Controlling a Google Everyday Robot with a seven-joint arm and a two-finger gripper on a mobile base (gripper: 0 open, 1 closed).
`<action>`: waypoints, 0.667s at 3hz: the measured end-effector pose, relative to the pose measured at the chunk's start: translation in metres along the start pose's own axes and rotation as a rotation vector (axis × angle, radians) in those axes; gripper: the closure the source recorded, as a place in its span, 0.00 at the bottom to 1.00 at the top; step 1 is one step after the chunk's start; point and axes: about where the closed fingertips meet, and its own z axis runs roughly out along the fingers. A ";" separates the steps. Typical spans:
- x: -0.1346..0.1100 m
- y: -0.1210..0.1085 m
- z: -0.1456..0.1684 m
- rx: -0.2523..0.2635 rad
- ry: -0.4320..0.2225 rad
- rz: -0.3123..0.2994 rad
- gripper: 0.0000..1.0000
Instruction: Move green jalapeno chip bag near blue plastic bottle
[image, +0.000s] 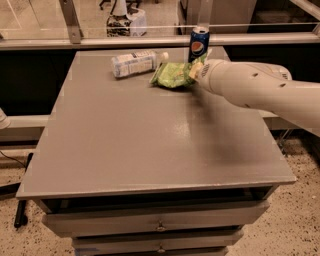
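Observation:
The green jalapeno chip bag (172, 75) lies at the back of the grey table, just right of the blue plastic bottle (135, 63), which lies on its side with its cap pointing toward the bag. My gripper (196, 71) sits at the bag's right end, at the tip of the white arm (255, 90) that reaches in from the right. The arm covers most of the gripper and the bag's right edge.
A dark blue Pepsi can (199, 44) stands upright at the table's back edge, right behind the gripper. The grey table (150, 145) has drawers below its front edge. A rail and glass run behind it.

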 end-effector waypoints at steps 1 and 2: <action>0.007 0.000 -0.004 -0.002 0.007 0.018 0.13; 0.009 -0.007 -0.020 0.002 -0.002 0.039 0.00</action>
